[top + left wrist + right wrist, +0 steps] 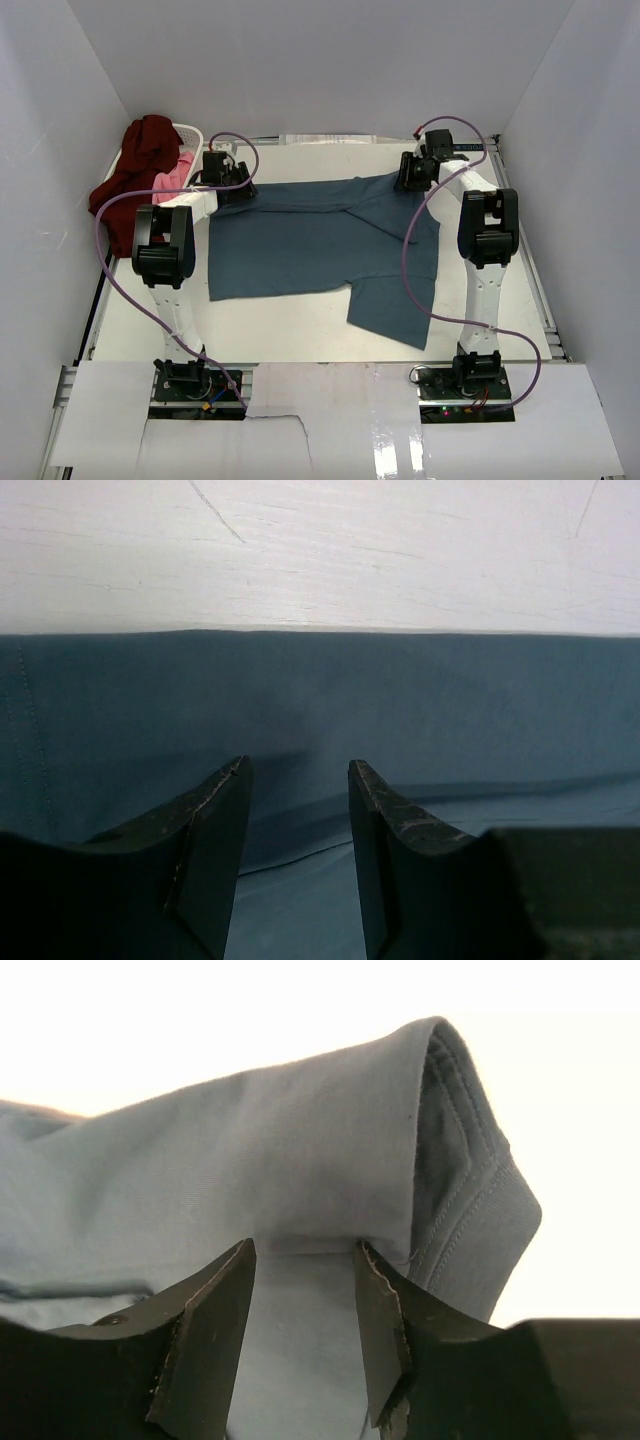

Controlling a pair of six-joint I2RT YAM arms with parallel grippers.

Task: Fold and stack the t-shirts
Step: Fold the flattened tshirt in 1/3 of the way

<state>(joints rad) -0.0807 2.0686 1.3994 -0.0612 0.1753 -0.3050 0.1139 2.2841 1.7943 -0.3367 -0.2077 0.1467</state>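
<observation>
Hovers with the left fingers [205, 860] half parted just over the far-left edge of the teal-blue t-shirt [300, 250], gripping nothing. Sets the right fingers [205, 1340] equally parted at a raised sleeve fold on the far right, with no visible pinch there either. Looks like early folding: spread mostly flat on the table [280, 325], with a flap jutting out near right and the far side already folded in. Leaves the maroon t-shirt [140, 160] and pink t-shirt [172, 178] heaped at the basket [190, 133], far left. No stack yet.

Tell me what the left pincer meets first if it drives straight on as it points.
Most likely the dusty teal-blue cloth t-shirt, spread right ahead of the left pincer; the white table lies beyond its edge. Depth is unclear.
</observation>
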